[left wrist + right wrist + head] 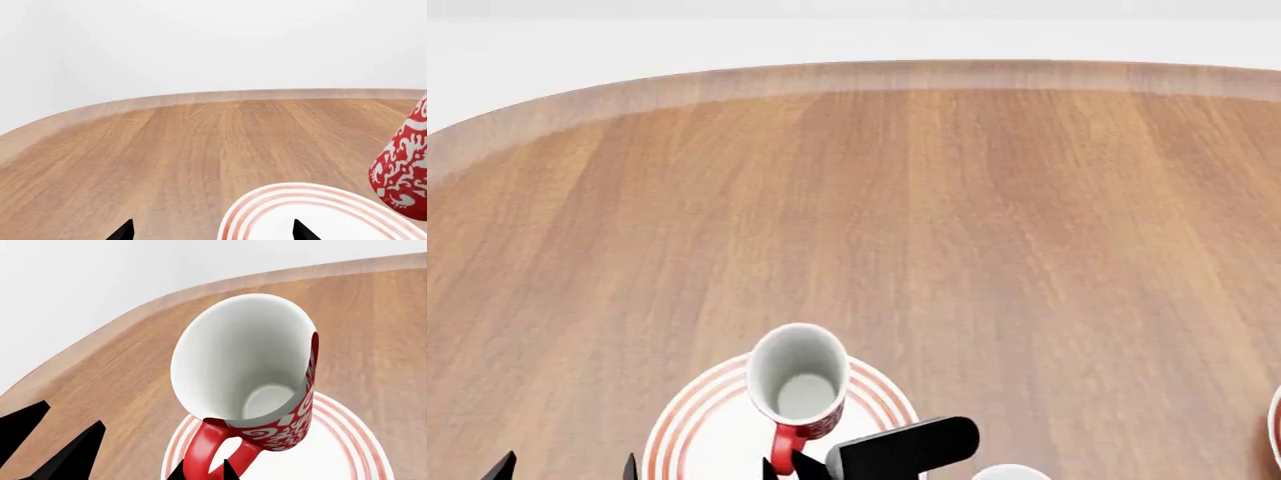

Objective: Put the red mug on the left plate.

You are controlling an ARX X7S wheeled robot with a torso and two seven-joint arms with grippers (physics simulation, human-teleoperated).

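Hovering over the left plate (pixel 701 425), the red mug (pixel 797 375) is clamped by its handle in the right claw (pixel 207 472); lowering and release are judged next; the left claw (pixel 210 232) is spread apart, empty.

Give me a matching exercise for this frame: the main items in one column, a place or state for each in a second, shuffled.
Items
1. red mug
2. left plate
3. right gripper
4. left gripper

States
A. at the mug's handle
B. tilted above the ringed plate
C. flat on the wooden table, beneath the mug
D. empty, fingertips apart

Pairs: 1-B, 2-C, 3-A, 4-D
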